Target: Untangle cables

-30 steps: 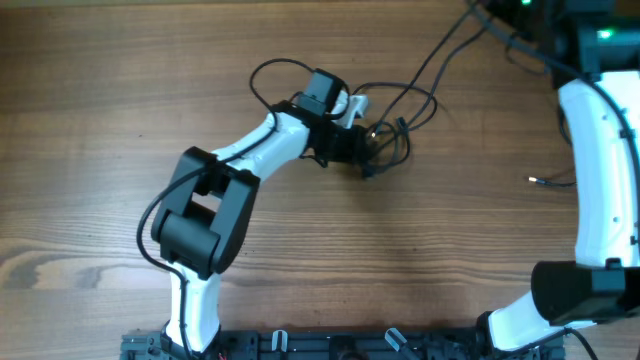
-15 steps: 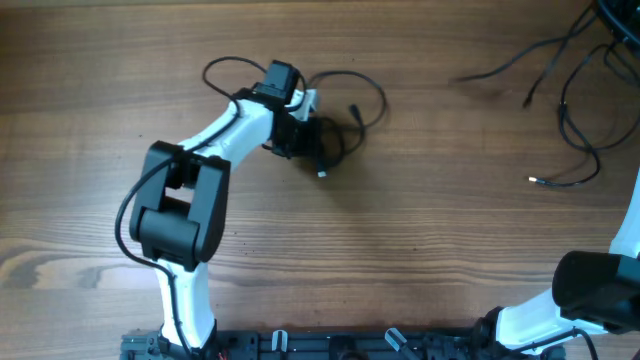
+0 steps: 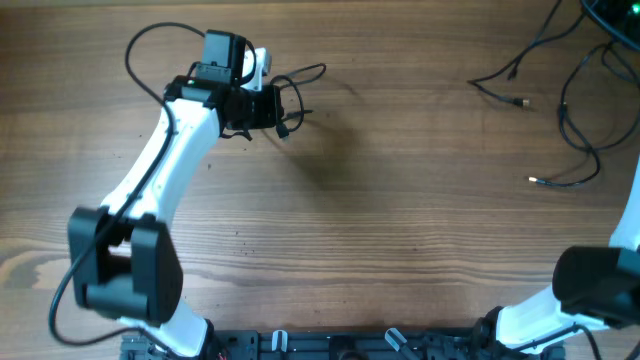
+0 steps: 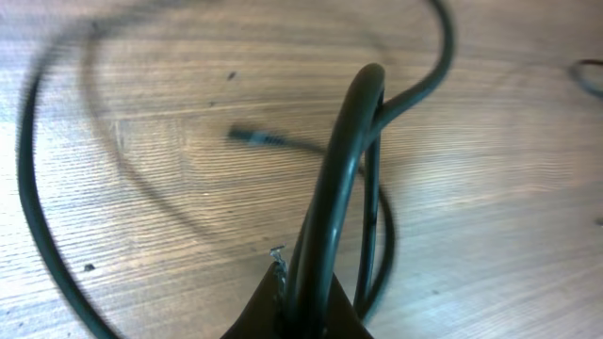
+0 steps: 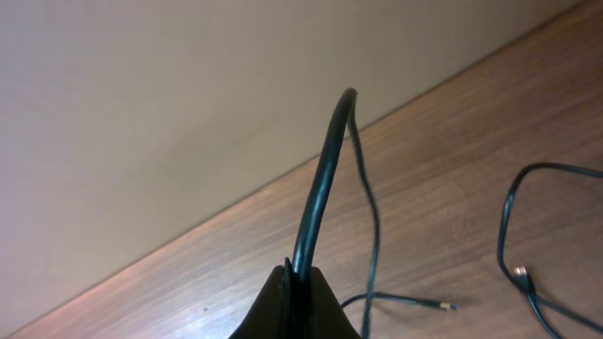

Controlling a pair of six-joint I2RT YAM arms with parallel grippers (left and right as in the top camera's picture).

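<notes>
Overhead looks straight down on table (image 3: 400, 230); left wrist close above it; right wrist angled toward wall (image 5: 141, 113). All show table.

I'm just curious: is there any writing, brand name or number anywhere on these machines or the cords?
None: no word, number or logo can be read in any view.
The white and black arms look plain, the cables show no print, and the wooden table is unmarked.

cable bundle (image 3: 290, 100) rear-L, loose cables (image 3: 563, 108) rear-R
</notes>
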